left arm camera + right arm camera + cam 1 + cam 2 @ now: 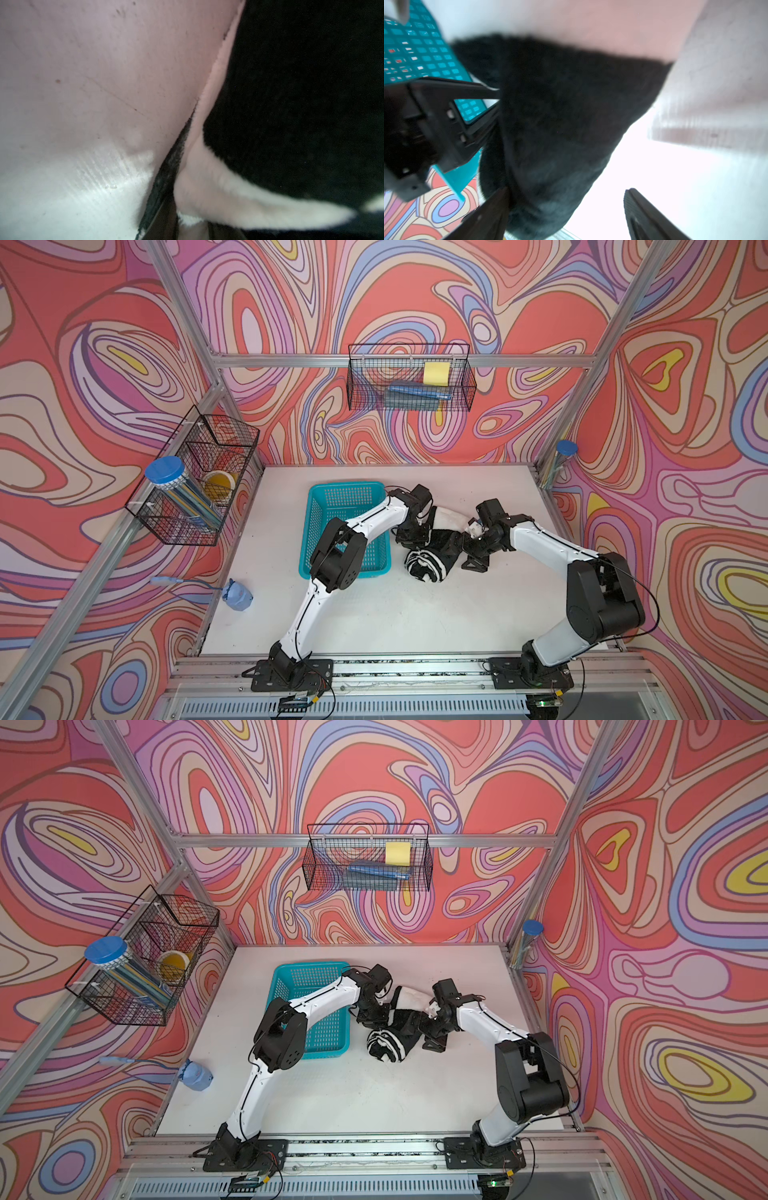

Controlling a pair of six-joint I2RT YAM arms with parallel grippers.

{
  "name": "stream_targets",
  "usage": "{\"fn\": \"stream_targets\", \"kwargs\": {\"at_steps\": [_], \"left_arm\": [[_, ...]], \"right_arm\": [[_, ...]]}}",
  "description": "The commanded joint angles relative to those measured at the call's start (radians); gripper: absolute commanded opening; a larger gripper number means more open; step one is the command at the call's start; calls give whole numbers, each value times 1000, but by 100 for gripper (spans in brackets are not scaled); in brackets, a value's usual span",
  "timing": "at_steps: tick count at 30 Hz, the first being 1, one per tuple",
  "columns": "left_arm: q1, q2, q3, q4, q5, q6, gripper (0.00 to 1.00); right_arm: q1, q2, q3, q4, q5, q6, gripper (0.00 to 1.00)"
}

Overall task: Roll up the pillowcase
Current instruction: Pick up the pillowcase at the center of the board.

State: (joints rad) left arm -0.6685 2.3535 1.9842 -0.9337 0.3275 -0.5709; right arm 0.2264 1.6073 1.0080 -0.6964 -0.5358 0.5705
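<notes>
The black-and-white checkerboard plush pillowcase (430,564) no longer lies flat. It sits as a thick bundle on the white tabletop (415,614), just beside the teal perforated plastic basket (345,487) and outside it. In both top views the near end of the bundle shows black and white layers wound in a spiral. The far end, mostly white, angles away and looks looser. No flat stretch of fabric shows anywhere on the table.

The 2 grippers flank the bundle at its middle. The left gripper (409,533) is against the side toward the basket. Its wrist view shows black plush and a white fold at close range beside bare tabletop, and I cannot tell whether its jaws pinch that fold or only press on it. The right gripper (568,190) is on the opposite side, jaws spread wide, with black plush against 1 finger (492,212) and nothing clamped.

By my reading the rolling is nearly done. What seems left is checking that the loose far end does not unwind, then freeing the left side and clearing both arms.
</notes>
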Motion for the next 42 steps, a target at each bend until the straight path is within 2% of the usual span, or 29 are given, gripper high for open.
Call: {"fn": "stream_targets", "kwargs": {"at_steps": [1,7,10,15,22,27,31,32,35,39,42], "left_arm": [[17,91,-30,-5,-50,20,28],[29,97,-26,-5,-20,27,28],[33,105,-22,0,4,30,28],[38,125,-9,23,61,23,28],[42,165,3,103,207,-3,28],[38,175,1,162,287,-18,28],[29,160,-4,181,312,-11,28],[27,154,-5,183,313,-9,28],[25,138,-2,202,334,-12,28],[27,95,24,191,332,-8,31],[41,30,22,163,317,0,46]], "right_arm": [[-27,39,16,101,23,-64,88],[-71,79,-32,266,12,-30,90],[-80,141,-50,374,-48,6,91],[-80,208,-109,548,-167,67,98],[-49,270,-170,692,-264,108,94],[45,331,-135,719,-271,128,77],[56,331,-137,762,-261,177,47],[56,322,-133,762,-265,175,43],[56,289,-103,722,-279,165,34],[57,205,-78,696,-276,188,28],[56,149,-56,679,-274,216,26]]}}
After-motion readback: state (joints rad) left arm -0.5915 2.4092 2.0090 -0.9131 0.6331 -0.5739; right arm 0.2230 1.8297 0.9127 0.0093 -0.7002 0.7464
